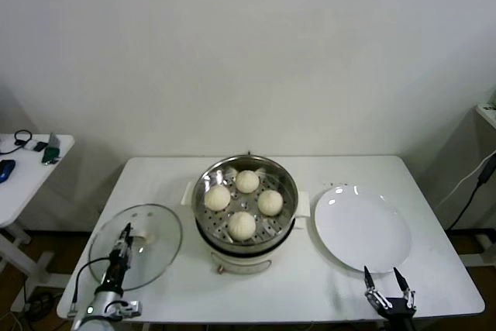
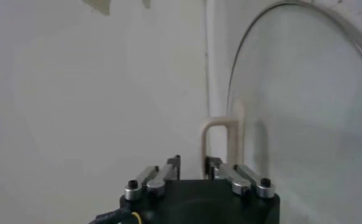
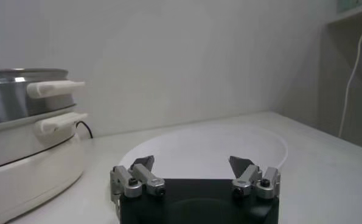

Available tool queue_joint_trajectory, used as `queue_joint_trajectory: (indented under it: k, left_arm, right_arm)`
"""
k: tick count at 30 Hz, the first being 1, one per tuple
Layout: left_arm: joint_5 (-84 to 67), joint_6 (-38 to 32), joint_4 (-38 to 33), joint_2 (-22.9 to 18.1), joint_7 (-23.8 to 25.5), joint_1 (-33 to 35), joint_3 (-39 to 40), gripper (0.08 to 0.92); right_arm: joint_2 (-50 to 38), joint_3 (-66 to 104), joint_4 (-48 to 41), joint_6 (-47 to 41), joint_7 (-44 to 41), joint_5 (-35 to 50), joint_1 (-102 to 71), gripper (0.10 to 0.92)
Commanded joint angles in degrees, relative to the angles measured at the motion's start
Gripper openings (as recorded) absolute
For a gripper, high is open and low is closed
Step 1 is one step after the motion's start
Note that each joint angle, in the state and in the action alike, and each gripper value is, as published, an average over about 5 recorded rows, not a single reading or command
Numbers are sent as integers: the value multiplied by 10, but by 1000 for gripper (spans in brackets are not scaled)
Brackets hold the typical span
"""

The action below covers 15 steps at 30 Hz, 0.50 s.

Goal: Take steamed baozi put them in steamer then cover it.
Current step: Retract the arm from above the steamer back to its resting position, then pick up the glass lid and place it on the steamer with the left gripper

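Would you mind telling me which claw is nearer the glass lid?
Left. The left claw is at the glass lid, by its handle; the right claw hangs in front of the white plate.

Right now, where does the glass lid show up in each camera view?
Head view: the glass lid lies at the table's front left, left of the steamer, with the left gripper at its handle.
Left wrist view: the lid fills the side beyond its cream handle, which the left gripper is closing on.
Right wrist view: not in it.
Shared landmark: the lid handle shows in the head and left wrist views.
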Motion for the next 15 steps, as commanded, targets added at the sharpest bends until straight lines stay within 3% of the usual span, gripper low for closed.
queue_joint_trajectory:
  k: [1, 7, 15]
  left_arm:
    - [-2, 0, -8, -2, 2, 1, -2, 297]
    - [-33, 5, -75, 2, 14, 20, -4, 147]
    - [-119, 75, -267, 65, 111, 58, 1, 134]
  right_arm:
    - [-3, 1, 6, 2, -5, -1, -4, 823]
    - [-11, 6, 19, -3, -7, -3, -11, 823]
    - [-24, 16, 31, -10, -4, -8, -17, 823]
